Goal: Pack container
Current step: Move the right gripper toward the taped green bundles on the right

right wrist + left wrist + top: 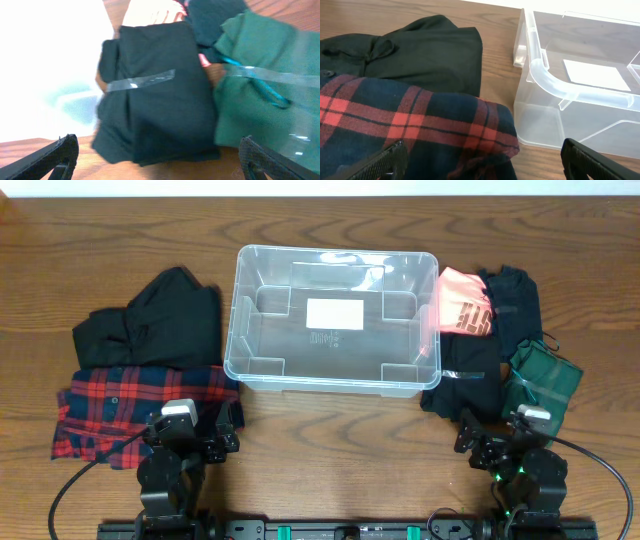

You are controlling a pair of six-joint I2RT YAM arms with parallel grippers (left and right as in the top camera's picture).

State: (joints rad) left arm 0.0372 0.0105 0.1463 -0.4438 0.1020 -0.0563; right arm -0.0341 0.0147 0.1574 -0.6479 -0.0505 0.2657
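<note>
Down low by the container, left pincer and right pincer both agape.

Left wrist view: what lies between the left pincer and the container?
In the left wrist view, the red plaid garment covers that stretch, its corner reaching almost to the container; the left pincer is open.
</note>
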